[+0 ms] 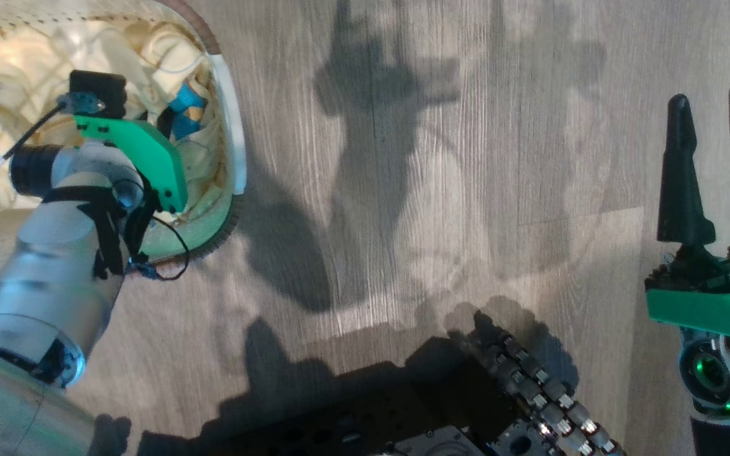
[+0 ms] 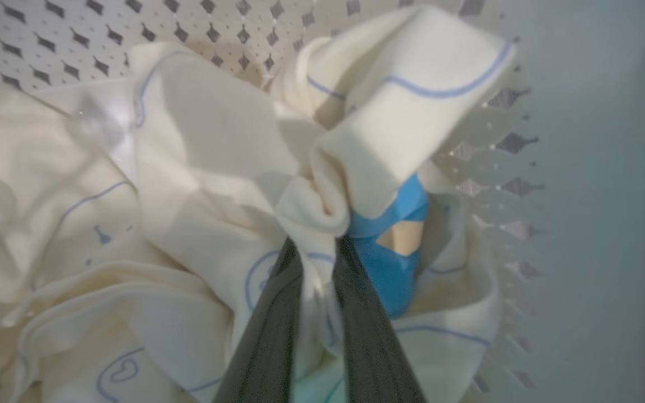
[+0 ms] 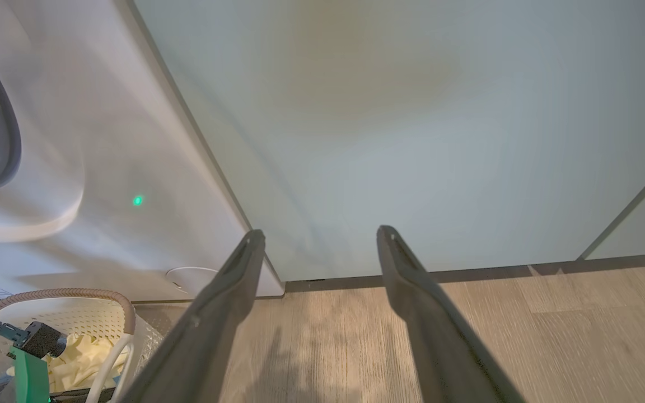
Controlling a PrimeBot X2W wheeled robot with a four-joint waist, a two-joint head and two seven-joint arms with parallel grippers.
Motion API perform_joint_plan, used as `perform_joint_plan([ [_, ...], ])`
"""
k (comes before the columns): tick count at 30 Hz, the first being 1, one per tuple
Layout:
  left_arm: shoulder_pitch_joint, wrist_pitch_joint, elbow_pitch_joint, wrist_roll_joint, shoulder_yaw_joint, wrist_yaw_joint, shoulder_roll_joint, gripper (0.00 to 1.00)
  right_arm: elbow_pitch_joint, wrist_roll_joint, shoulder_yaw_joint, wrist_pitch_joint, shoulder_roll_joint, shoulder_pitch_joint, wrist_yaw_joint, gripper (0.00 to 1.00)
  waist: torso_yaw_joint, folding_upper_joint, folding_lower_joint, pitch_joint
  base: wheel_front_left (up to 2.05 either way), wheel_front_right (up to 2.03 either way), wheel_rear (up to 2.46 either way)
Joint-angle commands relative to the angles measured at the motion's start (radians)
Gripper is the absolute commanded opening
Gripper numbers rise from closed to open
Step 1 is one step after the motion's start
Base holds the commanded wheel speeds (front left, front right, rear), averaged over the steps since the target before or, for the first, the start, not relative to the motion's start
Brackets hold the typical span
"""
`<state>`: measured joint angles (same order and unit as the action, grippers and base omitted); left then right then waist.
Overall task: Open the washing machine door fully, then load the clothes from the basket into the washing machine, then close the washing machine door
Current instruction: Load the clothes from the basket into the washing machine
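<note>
Hanging inside basket (image 1: 230,114), left pincer (image 2: 319,246) pinched narrow on a fold of clothes (image 2: 205,157) bunched at its tips, blue trim (image 2: 385,271) just beside. Left arm (image 1: 54,259) nearer; right pincer (image 1: 713,107) stood wide, empty, well apart over floor (image 1: 435,190).

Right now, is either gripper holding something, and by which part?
The left gripper pinches the clothes by a bunched fold; the right gripper holds nothing.

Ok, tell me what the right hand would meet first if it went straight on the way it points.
The right hand points at the pale green cabinet front, just beside the washing machine; nothing seems to lie between, though depth is unclear.
</note>
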<state>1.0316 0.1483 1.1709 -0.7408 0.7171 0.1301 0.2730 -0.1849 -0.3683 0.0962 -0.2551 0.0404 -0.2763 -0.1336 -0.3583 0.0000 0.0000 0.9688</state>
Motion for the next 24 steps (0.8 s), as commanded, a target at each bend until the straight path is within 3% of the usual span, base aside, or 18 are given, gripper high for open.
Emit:
perform_joint_plan([
  [1,-0.024,0.007,-0.009,-0.007,-0.005,0.001,0.021,0.0,-0.021,0.002,0.003,-0.007,0.01,0.033,0.003,1.0,0.017,0.0,0.0,-0.02,0.0,0.0,0.0],
  [17,-0.098,0.11,-0.062,-0.042,0.064,0.001,-0.008,0.0,0.013,0.099,-0.057,-0.007,0.01,0.061,0.003,1.0,0.16,0.0,0.0,-0.238,0.0,0.0,0.0],
  [24,-0.16,0.113,-0.222,0.019,-0.043,-0.042,0.013,0.0,0.052,0.133,-0.075,-0.007,0.01,0.094,0.003,1.0,0.212,0.0,0.0,-0.346,0.0,0.0,0.0],
])
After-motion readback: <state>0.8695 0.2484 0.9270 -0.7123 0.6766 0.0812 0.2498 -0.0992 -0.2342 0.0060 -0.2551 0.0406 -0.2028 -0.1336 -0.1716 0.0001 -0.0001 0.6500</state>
